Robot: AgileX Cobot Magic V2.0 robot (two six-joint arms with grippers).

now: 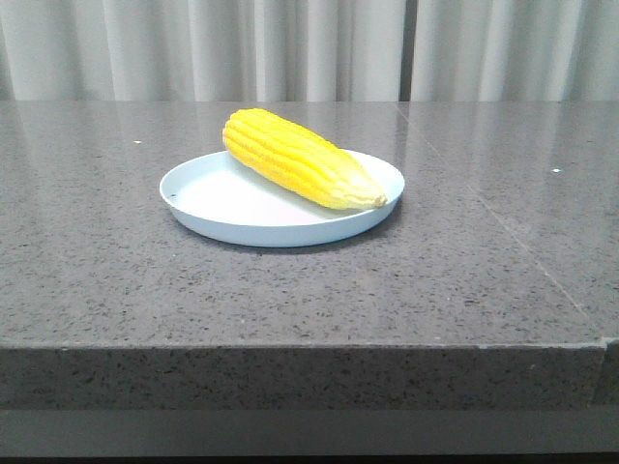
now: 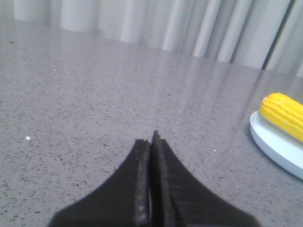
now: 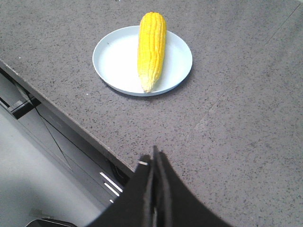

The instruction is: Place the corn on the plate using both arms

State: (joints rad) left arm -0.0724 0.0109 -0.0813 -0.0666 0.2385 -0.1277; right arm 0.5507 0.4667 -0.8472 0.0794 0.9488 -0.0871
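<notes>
While the corn cob (image 1: 300,159) lies across the pale blue plate (image 1: 232,217) — blunt end toward 10 o'clock, pale tip at 4 o'clock on the rim — neither gripper touches it. Left gripper (image 2: 152,142) and right gripper (image 3: 155,158) both show fingers pressed together, holding nothing, above the grey speckled table (image 1: 116,280).

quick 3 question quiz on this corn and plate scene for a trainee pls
1. True or false: the corn lies on the plate.
2. In the front view, the corn's paler tip points toward: A) the plate's right rim B) the plate's left rim C) straight up.
3. How do the jaws of the left claw and right claw stand?

Key:
1. True.
2. A.
3. Both are shut, holding nothing, and apart from the plate.
</notes>
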